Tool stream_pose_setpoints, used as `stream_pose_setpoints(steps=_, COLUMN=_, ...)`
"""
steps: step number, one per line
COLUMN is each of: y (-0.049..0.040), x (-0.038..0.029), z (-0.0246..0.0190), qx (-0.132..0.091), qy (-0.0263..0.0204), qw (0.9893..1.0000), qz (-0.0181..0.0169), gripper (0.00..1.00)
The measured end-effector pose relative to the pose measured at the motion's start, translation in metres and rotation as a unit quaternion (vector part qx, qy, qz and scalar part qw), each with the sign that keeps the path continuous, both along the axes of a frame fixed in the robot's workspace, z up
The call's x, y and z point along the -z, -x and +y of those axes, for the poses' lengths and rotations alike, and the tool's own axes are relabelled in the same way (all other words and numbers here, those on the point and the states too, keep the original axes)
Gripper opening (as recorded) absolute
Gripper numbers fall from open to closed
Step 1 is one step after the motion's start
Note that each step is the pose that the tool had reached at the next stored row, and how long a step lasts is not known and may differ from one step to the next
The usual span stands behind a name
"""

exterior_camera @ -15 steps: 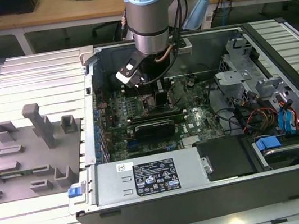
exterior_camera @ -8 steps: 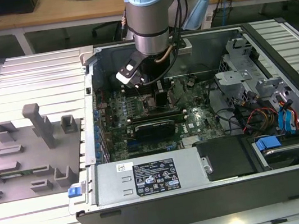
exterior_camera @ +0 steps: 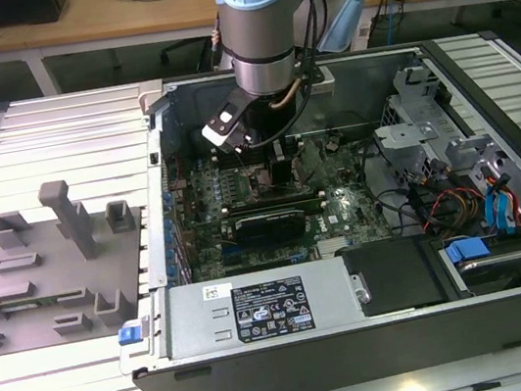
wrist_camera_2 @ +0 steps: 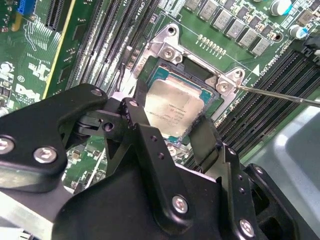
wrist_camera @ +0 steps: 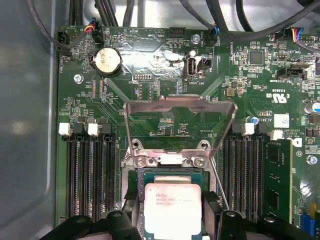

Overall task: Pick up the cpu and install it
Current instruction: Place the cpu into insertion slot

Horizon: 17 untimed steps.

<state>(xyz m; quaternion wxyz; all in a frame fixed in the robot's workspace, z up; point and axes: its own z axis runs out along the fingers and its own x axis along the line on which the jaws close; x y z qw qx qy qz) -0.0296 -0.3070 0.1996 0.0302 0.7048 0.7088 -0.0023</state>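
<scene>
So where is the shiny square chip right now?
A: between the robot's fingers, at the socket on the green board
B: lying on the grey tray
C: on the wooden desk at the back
A: in the first wrist view the cpu sits at the open socket, with the gripper's open fingers at two of its sides.

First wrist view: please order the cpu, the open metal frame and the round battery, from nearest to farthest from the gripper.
1. cpu: between the gripper's fingers.
2. metal frame: swung open just beyond the cpu.
3. round battery: farthest, beyond the frame.
</scene>
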Motion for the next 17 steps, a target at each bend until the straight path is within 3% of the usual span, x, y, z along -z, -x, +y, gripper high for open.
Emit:
stream_pose_setpoints(steps=12, y=0.0, x=-0.0015, z=0.0, qx=0.0, qy=-0.0009, qw=1.0, qz=0.0, gripper=0.62)
stream_pose_setpoints(steps=14, y=0.0, x=-0.0015, z=0.0, qx=0.0, qy=-0.0008, qw=1.0, qz=0.0, gripper=0.53)
stream_pose_setpoints(steps=17, y=0.0, x=-0.0015, z=0.0, qx=0.0, qy=-0.0009, qw=1.0, qz=0.0, gripper=0.53)
